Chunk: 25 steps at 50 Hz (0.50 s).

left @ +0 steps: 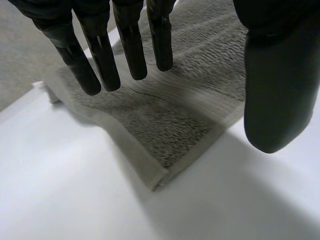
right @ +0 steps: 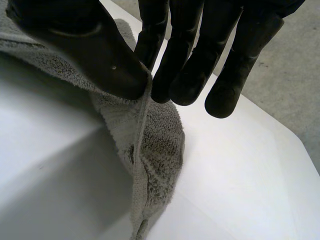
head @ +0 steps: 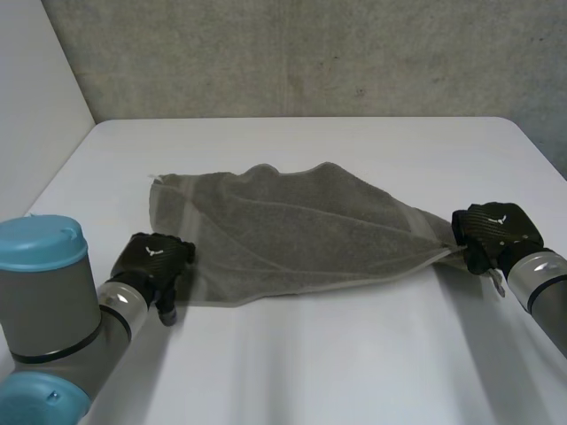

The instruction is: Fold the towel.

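Found a white table (head: 292, 372) set before a rough grey wall (head: 310, 53). Saw the towel (head: 292, 230) spread over the middle of that table, rumpled rather than flat, with no fold made yet. Noted its right-hand end drawn into a point and seemingly raised a little off the surface, plainly because of the right hand (head: 492, 232) clamped there. In the right wrist view, caught the hem nipped between the thumb (right: 95, 55) and the fingers (right: 185, 75), with the rest hanging below in a loose gather. Judged that grip the reason for the taut creases running across the cloth toward that corner.

Placed the left hand (head: 155, 257) at the near left corner, just beside the hem. Read it in its own wrist view as spread, with fingers (left: 130, 50) straight and well apart from the thumb (left: 275, 90), holding nothing, poised above the corner lying flat on the table. Took that stance as readiness to close on the corner and match the hold on the other side.

Reckoned the fold barely begun: needed a second grip before carrying one edge over to the opposite one. Feared a slip of the thin hem from the right pinch, or a left grab catching only table.
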Each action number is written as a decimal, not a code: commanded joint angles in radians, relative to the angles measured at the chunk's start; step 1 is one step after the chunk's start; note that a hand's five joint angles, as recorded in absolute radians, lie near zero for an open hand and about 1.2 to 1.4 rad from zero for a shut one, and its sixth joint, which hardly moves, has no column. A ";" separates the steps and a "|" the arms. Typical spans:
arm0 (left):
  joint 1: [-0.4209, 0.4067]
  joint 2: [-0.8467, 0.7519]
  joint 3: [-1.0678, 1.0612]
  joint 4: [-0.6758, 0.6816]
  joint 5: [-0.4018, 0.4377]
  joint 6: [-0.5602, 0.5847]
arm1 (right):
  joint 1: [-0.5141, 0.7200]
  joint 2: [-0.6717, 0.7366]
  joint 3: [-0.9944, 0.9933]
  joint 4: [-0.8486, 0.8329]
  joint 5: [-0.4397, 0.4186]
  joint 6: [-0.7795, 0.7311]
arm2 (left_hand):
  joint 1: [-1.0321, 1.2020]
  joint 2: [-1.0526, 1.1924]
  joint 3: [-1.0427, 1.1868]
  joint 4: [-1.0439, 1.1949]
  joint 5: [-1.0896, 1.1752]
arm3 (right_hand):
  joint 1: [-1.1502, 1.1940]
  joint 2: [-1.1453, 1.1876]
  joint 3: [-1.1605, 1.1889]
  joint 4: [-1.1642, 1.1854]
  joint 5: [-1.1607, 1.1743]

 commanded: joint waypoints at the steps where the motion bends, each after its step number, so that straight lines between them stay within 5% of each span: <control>1: 0.001 -0.085 0.056 0.024 0.008 0.000 | 0.002 0.004 0.003 0.000 0.000 0.000 | -0.045 -0.037 -0.045 -0.043 -0.225 | 0.069 0.072 0.063 0.062 0.051; 25: 0.004 -0.226 0.186 0.084 0.008 0.001 | 0.004 0.006 0.012 -0.008 -0.003 -0.011 | 0.233 0.241 0.234 0.235 0.054 | 0.069 0.072 0.063 0.062 0.051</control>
